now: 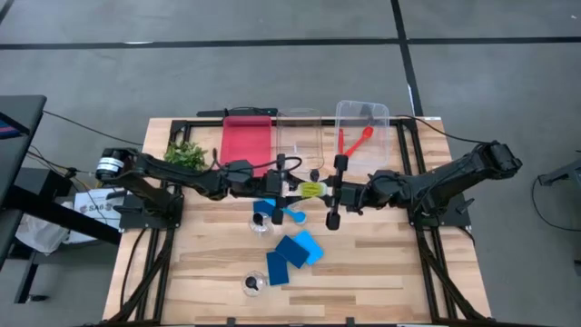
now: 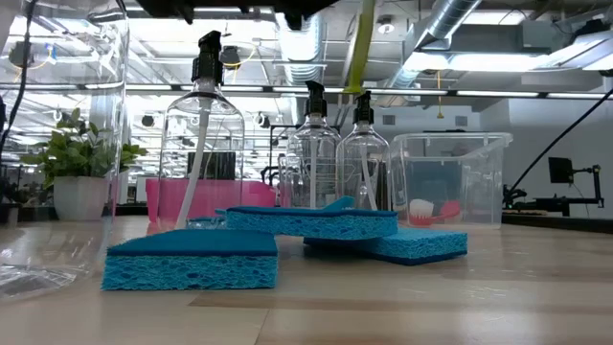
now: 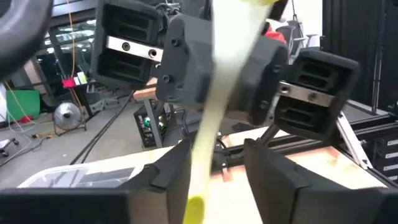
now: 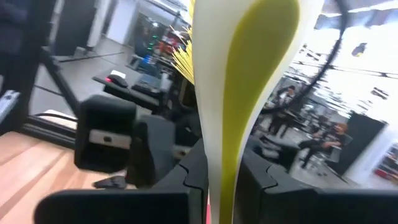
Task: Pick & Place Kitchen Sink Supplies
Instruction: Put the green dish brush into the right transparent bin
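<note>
High view: right tool seemingly grips yellow-green brush [image 1: 310, 190].

Bright overhead ceiling lighting, glare on clear bottles [image 2: 201, 134], blurred close yellow-green brush [image 4: 239, 93].

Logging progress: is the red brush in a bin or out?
In: the red brush lies inside the clear bin at the table's far edge.
</note>
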Action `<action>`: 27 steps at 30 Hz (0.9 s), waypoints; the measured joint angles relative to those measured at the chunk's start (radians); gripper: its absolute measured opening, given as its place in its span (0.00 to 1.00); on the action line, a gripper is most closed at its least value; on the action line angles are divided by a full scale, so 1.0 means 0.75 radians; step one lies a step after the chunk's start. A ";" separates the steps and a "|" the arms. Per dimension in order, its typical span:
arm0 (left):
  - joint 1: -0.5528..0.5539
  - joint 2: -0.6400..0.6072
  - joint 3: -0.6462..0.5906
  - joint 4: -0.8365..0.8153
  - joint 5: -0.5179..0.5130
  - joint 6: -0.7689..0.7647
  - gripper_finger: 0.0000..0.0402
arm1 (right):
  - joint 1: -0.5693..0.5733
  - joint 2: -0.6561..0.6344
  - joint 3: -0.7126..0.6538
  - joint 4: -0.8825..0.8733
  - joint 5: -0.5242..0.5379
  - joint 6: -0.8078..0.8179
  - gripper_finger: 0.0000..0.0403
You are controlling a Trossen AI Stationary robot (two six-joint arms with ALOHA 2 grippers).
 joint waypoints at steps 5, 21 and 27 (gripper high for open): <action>0.000 -0.165 0.000 -0.182 -0.003 0.003 0.49 | 0.029 -0.095 0.000 -0.070 0.135 -0.034 0.09; -0.003 -0.762 -0.182 -0.651 -0.049 -0.096 0.47 | -0.291 -0.430 0.000 -0.637 0.545 0.123 0.09; -0.015 -0.977 -0.392 -0.589 -0.190 -0.154 0.44 | -0.555 -0.440 0.000 -0.892 0.507 0.311 0.09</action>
